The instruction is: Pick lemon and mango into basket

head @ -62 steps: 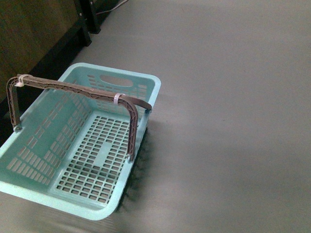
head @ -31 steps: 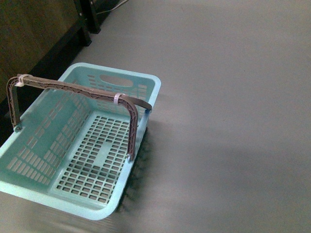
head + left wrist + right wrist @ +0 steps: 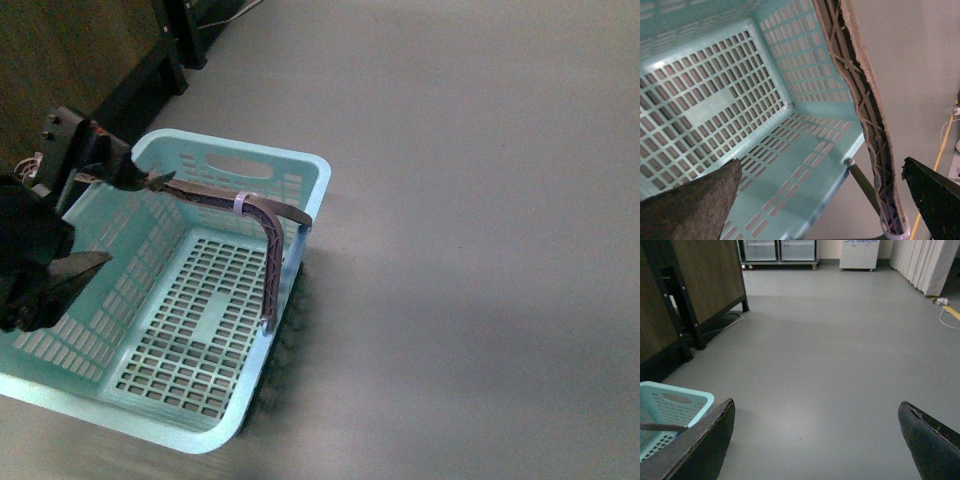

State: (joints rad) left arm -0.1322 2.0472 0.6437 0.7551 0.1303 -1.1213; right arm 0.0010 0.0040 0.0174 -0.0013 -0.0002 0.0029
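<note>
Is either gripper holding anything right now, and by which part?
Nothing is held. The left gripper is open above the basket; the right gripper is open over the floor.

The basket [image 3: 250, 151] is light teal plastic and rectangular, with slotted walls, a slotted base and a grip slot cut in its far end wall. It stands upright on the grey floor [image 3: 480, 250] at about 8 o'clock in the front view, its long axis running from 7 toward 1 o'clock. Its brown handles [image 3: 271, 250] stand raised across the middle, bound by a white tie [image 3: 243, 203]. What shows of its inside is empty.
</note>
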